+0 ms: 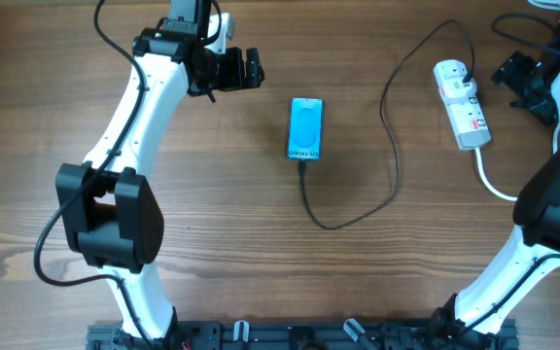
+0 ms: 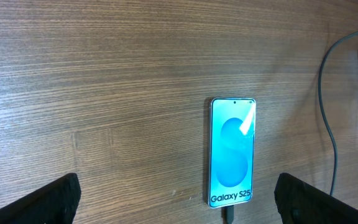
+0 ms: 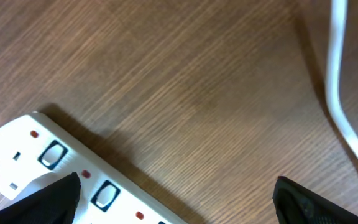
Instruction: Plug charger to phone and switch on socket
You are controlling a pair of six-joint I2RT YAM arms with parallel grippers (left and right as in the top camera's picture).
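The phone [image 1: 305, 127] lies flat at the table's middle, cyan screen up, "Galaxy S25" at its near end; it also shows in the left wrist view [image 2: 232, 152]. The charger's black cable [image 1: 393, 146] loops from the socket to the phone's near end, where its connector tip [image 2: 229, 214] sits in the phone. The white socket [image 1: 462, 117] lies at the right, red marks and switches visible in the right wrist view [image 3: 73, 171]. My left gripper [image 1: 233, 69] is open, left of and beyond the phone. My right gripper [image 1: 523, 80] is open, just right of the socket.
The socket's thick white cord [image 1: 494, 182] curves off under the right arm's elbow and shows in the right wrist view [image 3: 340, 93]. Black cables hang at the far right corner [image 1: 528, 29]. Wood-grain table surface lies all around.
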